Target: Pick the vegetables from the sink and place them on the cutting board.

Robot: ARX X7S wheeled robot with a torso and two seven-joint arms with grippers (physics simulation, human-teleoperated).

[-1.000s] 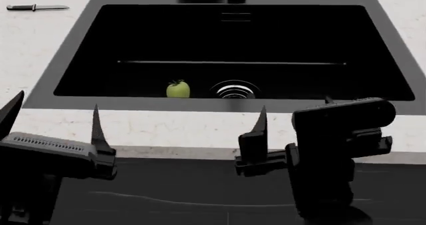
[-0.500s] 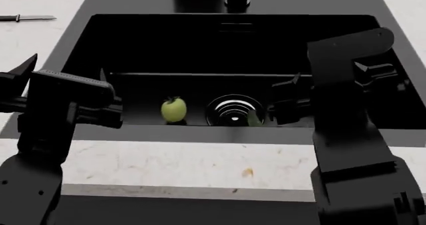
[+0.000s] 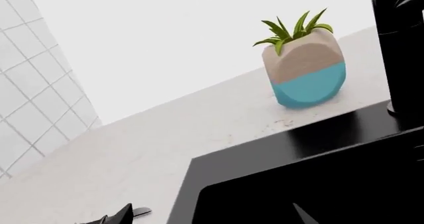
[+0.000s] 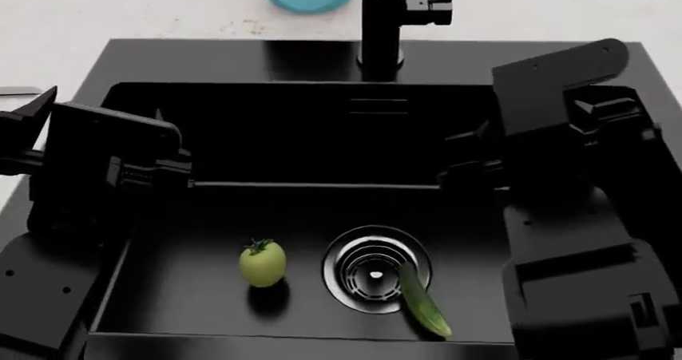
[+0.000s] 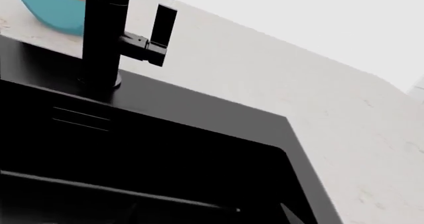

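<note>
The pale-green tomato lies on the floor of the black sink, left of the steel drain. The dark green cucumber lies at the drain's right edge, pointing toward the front wall. My left gripper is open and empty above the sink's left rim; its tips also show in the left wrist view. My right gripper is open and empty above the basin's right half, and its tips barely show in the right wrist view. The cutting board is out of view.
The black faucet stands behind the basin and shows in the right wrist view. A blue and tan planter sits on the white counter behind the sink. A knife tip lies on the counter left of the sink.
The head view has shifted forward over the sink, so the basin floor and the cucumber now show more fully. Both arms, low at the counter's front a second ago, now hover over the sink.
</note>
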